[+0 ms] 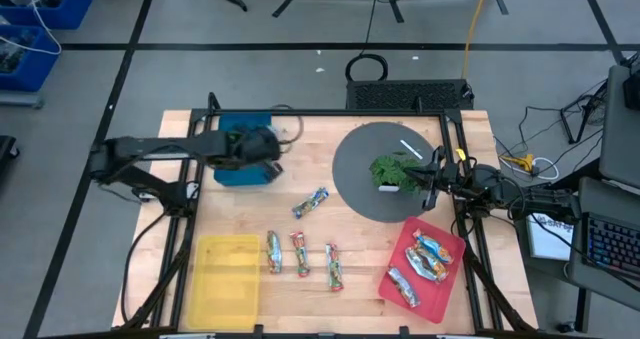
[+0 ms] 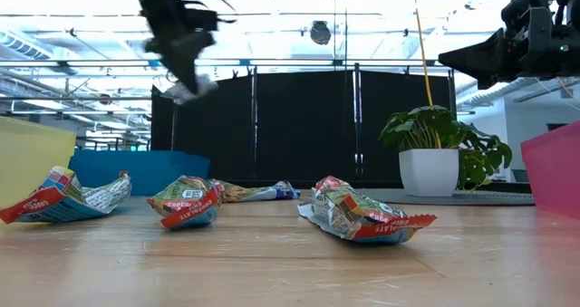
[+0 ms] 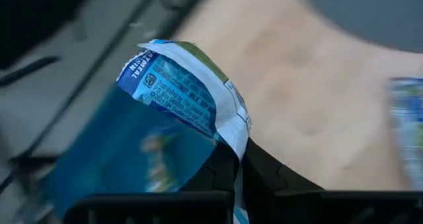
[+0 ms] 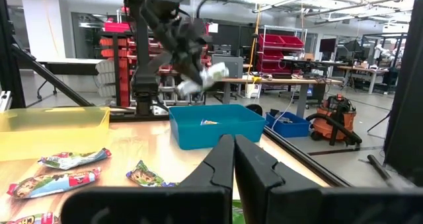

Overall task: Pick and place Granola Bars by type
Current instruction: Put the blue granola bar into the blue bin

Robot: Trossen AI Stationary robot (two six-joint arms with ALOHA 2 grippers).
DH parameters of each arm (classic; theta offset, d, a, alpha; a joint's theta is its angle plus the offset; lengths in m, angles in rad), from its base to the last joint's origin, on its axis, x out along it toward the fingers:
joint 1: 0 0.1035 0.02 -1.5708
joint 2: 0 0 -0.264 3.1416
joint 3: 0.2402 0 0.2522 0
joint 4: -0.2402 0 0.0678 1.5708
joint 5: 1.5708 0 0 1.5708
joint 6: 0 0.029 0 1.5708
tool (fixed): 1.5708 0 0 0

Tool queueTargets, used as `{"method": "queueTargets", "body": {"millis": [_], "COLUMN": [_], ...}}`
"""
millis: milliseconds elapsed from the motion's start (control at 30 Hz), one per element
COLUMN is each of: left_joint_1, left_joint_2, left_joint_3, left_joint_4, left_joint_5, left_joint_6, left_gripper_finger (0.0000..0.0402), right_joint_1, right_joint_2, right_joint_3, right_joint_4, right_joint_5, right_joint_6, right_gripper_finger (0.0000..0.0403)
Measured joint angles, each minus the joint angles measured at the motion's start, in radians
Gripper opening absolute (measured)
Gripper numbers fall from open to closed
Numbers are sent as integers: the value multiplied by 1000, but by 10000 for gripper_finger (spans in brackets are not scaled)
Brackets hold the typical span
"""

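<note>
high: overhead, straight down | low: tabletop level | wrists: forward, close | shared: blue tray [image 1: 243,149]

The desk [image 1: 330,229] is pale planked wood with a smooth satin finish. The small crinkly foil-wrapped bars [image 2: 361,215] look glossy, the blue [image 4: 218,123], yellow [image 1: 228,277] and pinkish-red [image 1: 440,294] rectangular plastic trays semi-gloss, and the round dark grey mat [image 1: 360,184] is matt.

Left hand [image 1: 268,149] clamped, raised; right hand [image 1: 432,176] closed, idle.
</note>
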Motion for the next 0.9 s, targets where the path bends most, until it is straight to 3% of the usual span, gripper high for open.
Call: {"method": "queueTargets", "body": {"millis": [67, 133, 300, 433, 700, 900], "left_joint_1": [25, 76, 241, 332, 370, 371], "left_joint_2": [-61, -104, -134, -121, -120, -119], "left_joint_3": [-38, -86, -207, -265, -313, -329], "left_joint_4": [-43, -50, -25, -22, 63, 106], "left_joint_5": [-70, -72, 128, 208, 474, 450], "left_joint_6": [-60, -106, -37, 44, 245, 133], "left_gripper_finger": [10, 10, 10, 10, 16, 69], "right_joint_1": [0, 0, 0, 0, 0, 0], "right_joint_2": [0, 0, 0, 0, 0, 0], "right_joint_3": [0, 0, 0, 0, 0, 0], "right_joint_4": [0, 0, 0, 0, 0, 0], "right_joint_5": [0, 0, 0, 0, 0, 0], "right_joint_6": [0, 0, 0, 0, 0, 0], "right_gripper_finger": [6, 6, 6, 6, 6, 6]}}
